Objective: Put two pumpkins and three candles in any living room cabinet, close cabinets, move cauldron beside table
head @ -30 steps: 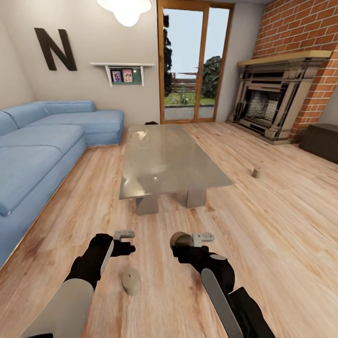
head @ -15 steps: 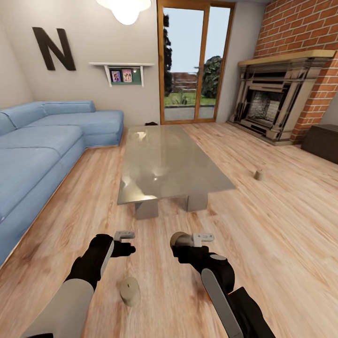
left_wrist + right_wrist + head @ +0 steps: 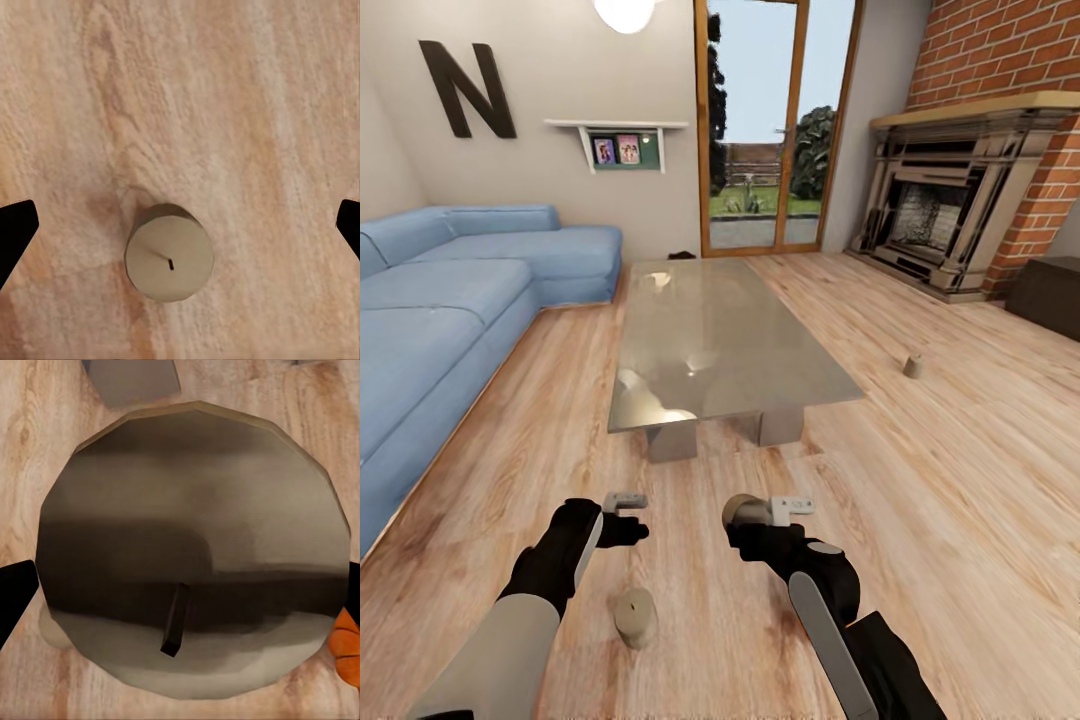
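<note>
While both arms sit at the same spot in the head view as half a second ago, the room around them has slid. The wall letter and lamp stand higher and the nearest loose candle lies a shade lower, so it is the camera that has moved, not the things. I judge the robot to be travelling with its load rather than reaching for anything.

The right gripper has its fingers pinching a beige candle; seen from the right wrist, that candle's top and wick sit between the two dark fingertips. An orange sliver at the edge of that view may be a pumpkin, but too little shows to tell.

The left gripper has its fingers spread wide and holds nothing. The loose candle stands upright on the floor below it, at 6 o'clock from that gripper in the head view.

The glass table is at 12 o'clock, the sofa at 10. A third candle stands on the floor at 2 o'clock, with the dark cabinet beyond it — well apart from the carried candle, so all three are yet to be stowed.
</note>
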Controlling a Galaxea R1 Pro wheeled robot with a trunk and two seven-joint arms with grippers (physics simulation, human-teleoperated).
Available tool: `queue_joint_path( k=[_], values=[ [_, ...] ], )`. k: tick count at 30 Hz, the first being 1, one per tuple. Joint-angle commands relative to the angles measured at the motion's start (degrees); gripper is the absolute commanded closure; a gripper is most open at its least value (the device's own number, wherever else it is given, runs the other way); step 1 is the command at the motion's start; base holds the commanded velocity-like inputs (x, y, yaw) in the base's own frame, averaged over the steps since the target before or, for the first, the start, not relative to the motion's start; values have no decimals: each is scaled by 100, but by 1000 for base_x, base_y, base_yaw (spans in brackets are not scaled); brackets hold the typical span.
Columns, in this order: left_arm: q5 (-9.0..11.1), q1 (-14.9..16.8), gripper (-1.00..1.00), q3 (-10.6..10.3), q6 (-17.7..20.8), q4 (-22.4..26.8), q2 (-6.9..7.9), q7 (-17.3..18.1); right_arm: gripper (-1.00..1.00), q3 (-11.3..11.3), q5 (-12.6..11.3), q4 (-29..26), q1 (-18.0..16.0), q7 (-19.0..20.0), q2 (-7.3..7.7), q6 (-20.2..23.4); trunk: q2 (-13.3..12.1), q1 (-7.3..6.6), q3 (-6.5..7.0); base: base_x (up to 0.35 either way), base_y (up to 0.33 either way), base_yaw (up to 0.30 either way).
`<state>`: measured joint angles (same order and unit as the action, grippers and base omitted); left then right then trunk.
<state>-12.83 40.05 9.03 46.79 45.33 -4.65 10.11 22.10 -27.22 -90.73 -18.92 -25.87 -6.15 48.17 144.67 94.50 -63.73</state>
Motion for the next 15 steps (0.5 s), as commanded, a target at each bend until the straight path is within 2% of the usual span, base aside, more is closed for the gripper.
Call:
queue_joint_path(
  k=[1, 15],
  values=[
    [-64, 3, -100, 30, 24, 2, -8, 53, 100, 5, -61, -6, -4, -58, 0, 8, 4, 1, -28, 0, 0, 0],
    [-79, 3, -100, 29, 10, -16, -6, 53, 100, 5, -64, -6, -6, -58, 0, 8, 23, 37, -338, 0, 0, 0]
  ],
)
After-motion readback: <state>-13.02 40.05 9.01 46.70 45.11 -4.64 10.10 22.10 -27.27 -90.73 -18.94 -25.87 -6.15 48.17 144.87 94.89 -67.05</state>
